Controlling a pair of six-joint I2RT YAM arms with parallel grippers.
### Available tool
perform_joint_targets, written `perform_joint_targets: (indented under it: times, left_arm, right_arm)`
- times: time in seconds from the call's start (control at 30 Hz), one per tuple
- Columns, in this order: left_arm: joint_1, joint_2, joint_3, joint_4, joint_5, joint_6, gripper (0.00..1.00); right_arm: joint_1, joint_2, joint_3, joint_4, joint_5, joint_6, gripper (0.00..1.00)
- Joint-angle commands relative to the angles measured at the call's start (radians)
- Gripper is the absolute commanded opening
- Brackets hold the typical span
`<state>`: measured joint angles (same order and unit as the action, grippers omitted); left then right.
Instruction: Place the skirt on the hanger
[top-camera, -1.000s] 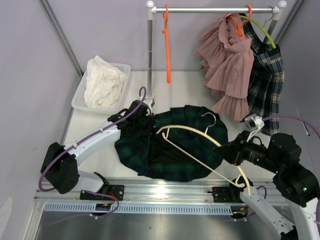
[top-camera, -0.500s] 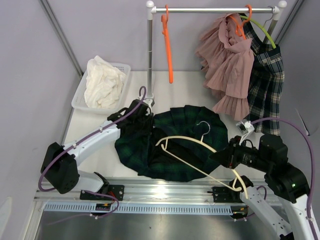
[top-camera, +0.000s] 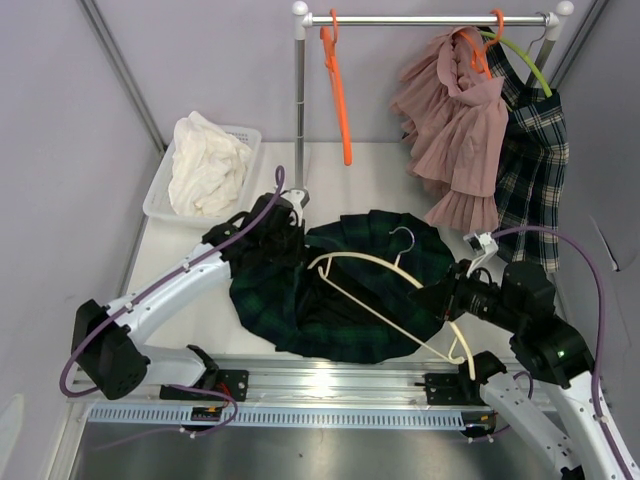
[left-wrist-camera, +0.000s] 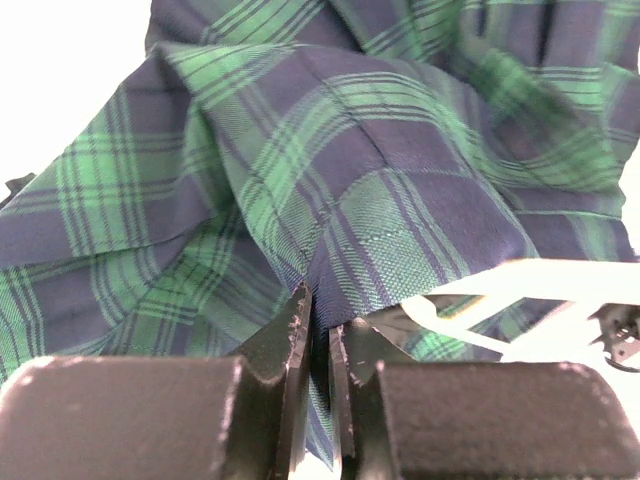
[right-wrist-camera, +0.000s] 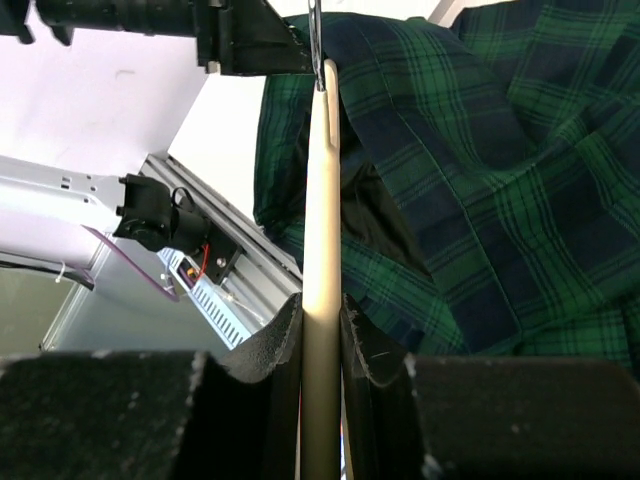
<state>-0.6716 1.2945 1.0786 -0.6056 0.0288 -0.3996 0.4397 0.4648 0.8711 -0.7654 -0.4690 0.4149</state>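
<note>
**Now to thread the hanger into the skirt**

Top view: the skirt (top-camera: 270, 295) lies spread on the table (top-camera: 380, 180) with the hanger (top-camera: 360, 258) across it. My left fingers (top-camera: 285, 225) are at its far-left edge and my right fingers (top-camera: 440, 298) are on the hanger's shoulder by the hook. I count one skirt and four hangers: one cream, two orange, one green. There are also two hung garments and one basket (top-camera: 158, 195).

Left wrist: my left fingers (left-wrist-camera: 303, 325) are narrow, pinching a fold of skirt (left-wrist-camera: 380, 180), with the hanger (left-wrist-camera: 540, 275) just beyond. I'd lift this edge gently, so the opening gapes without dragging the cloth.

Right wrist: my right fingers (right-wrist-camera: 292, 325) clamp the hanger (right-wrist-camera: 321, 200) edge-on, aimed over the skirt (right-wrist-camera: 450, 150). I'd slide it in low and straight to avoid snagging the pleats.
</note>
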Motion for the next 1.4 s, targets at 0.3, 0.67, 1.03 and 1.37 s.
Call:
perform_joint_targets:
  times: [0.3,0.67,1.03,1.37]
  left_arm:
    - [-0.062,-0.04,0.11,-0.052,-0.058,0.011,0.13]
    - [-0.065,-0.046,0.138,-0.08,-0.069,0.019,0.13]
    - [-0.075,-0.041,0.106,-0.086,-0.09,0.033,0.17]
    - [-0.1,-0.133,-0.009,-0.05,-0.136,0.087,0.55]
  right_arm:
    - [0.171,0.021,-0.021,0.182,0.253,0.021,0.0]
    - [0.628,0.139,-0.015,0.253,0.755,0.021,0.0]
    - [0.958,0.285,0.048,0.201,1.165,0.048,0.0]
    - [0.958,0.287,0.048,0.189,1.164,0.048,0.0]
